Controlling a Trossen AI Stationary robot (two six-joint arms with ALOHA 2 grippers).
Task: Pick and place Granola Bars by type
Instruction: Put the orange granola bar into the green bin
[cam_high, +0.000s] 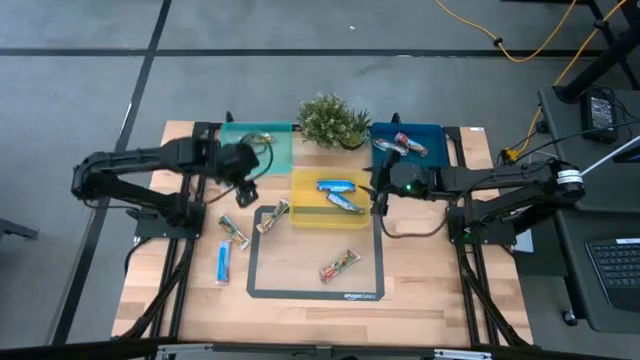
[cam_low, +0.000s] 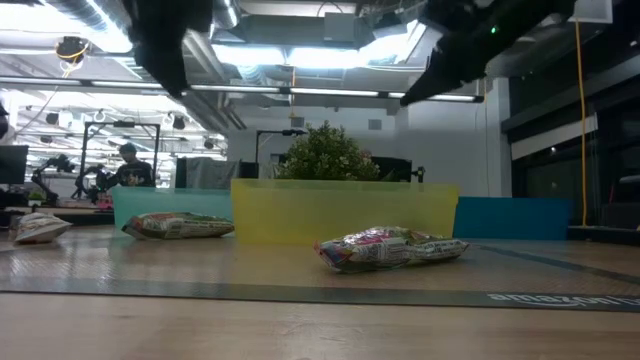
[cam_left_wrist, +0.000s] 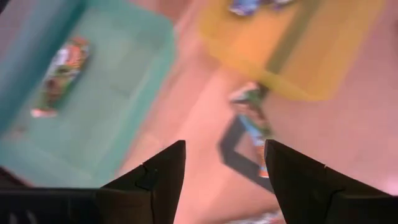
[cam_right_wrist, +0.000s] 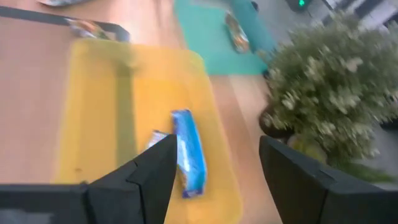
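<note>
1. Granola Bars (cam_high: 339, 266): some sorted into the trays, four loose on mat (cam_high: 365, 290) and table.
2. Likely light, crinkly, slippery; pinch across midsection.
3. Left gripper (cam_left_wrist: 224, 165) and right gripper (cam_right_wrist: 216, 163): both about half open, empty.

The high view looks straight down on the whole table (cam_high: 300, 300). The low view sits at tabletop level, facing the room. 2 close wrist views both catch the yellow tray (cam_left_wrist: 292, 68), also seen overhead and low.
</note>
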